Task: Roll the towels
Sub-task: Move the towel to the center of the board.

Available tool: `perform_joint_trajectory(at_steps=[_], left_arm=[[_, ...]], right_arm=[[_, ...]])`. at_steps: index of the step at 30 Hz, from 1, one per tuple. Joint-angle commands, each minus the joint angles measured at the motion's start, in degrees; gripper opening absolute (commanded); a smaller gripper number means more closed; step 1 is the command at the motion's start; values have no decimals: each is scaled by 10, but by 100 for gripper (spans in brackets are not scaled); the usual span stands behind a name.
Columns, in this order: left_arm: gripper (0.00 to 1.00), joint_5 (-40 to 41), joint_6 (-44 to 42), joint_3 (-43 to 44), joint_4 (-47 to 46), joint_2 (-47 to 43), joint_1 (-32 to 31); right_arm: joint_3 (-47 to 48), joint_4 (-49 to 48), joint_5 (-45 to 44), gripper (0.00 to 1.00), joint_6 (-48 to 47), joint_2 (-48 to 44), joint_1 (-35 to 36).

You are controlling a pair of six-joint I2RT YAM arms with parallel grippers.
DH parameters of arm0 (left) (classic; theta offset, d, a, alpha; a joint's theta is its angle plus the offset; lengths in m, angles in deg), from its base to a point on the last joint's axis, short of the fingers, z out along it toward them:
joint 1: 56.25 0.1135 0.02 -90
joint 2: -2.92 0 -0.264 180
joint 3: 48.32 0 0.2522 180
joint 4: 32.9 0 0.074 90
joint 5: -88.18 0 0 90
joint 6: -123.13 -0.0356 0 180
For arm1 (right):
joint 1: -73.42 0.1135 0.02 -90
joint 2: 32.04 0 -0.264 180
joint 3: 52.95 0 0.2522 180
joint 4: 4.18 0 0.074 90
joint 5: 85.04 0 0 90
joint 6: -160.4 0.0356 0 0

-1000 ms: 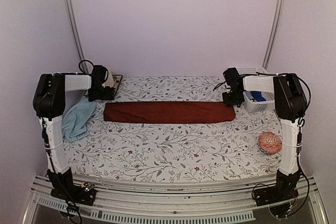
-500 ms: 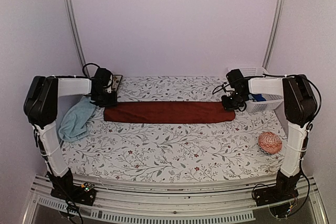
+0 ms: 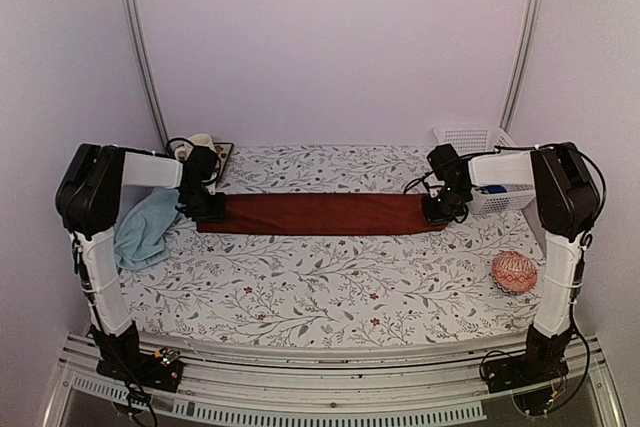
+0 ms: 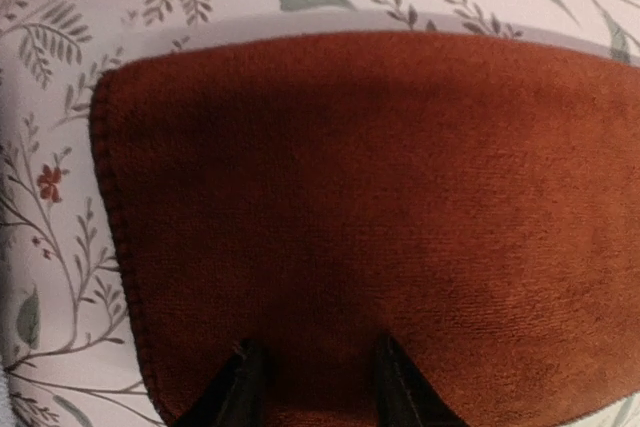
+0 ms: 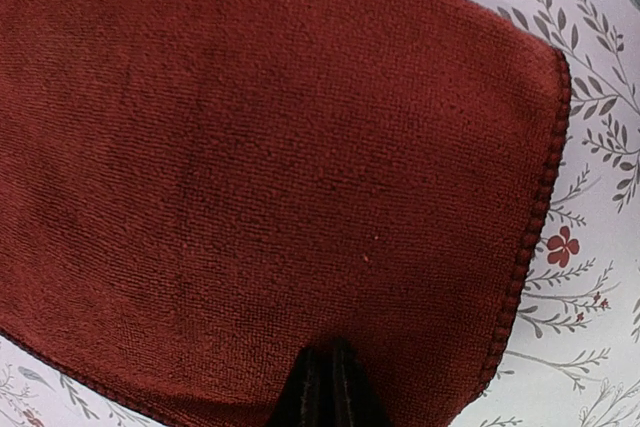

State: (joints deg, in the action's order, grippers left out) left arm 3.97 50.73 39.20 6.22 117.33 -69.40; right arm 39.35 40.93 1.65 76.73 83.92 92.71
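The dark maroon towel (image 3: pixel 320 213) lies folded into a long strip across the back of the table. My left gripper (image 3: pixel 210 209) is down on its left end. In the left wrist view its fingers (image 4: pixel 243 372) stand a little apart on the towel's (image 4: pixel 350 177) edge, with cloth lying flat between them. My right gripper (image 3: pixel 440 209) is on the right end. In the right wrist view it (image 5: pixel 327 352) has its fingers pressed together on the edge of the towel (image 5: pixel 280 147). The pale blue towel (image 3: pixel 148 227) lies crumpled at the left, beside the left arm.
A white basket (image 3: pixel 478 137) with a small bright blue object (image 3: pixel 515 190) stands at the back right, just behind the right gripper. An orange-pink patterned ball (image 3: pixel 515 272) rests near the right edge. A cream object (image 3: pixel 200 143) and a dark flat item (image 3: pixel 222 153) sit at the back left.
Both grippers have come down and inward from behind the towel onto its two ends. Both have closed, the right one fully and the left one part way.
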Motion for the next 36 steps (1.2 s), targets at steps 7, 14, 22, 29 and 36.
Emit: perform_joint_trajectory(at_steps=[7, 14, 22, 29, 36], left_arm=[[30, 29, -1, 17, 16, 65, -2], [26, 54, 15, -12, 49, 40, 1], [27, 106, 26, -42, 65, 12, 25], [36, 141, 13, -40, 71, 1, 33], [62, 134, 2, -23, 64, -2, 41]], right_arm=[[11, 30, -31, 9, -9, 40, 8], [15, 37, 4, 9, -39, 41, 42], [8, 54, 11, 9, -35, 36, 85], [19, 79, -56, 14, -11, 19, 58], [60, 76, -62, 32, -38, 10, 44]])
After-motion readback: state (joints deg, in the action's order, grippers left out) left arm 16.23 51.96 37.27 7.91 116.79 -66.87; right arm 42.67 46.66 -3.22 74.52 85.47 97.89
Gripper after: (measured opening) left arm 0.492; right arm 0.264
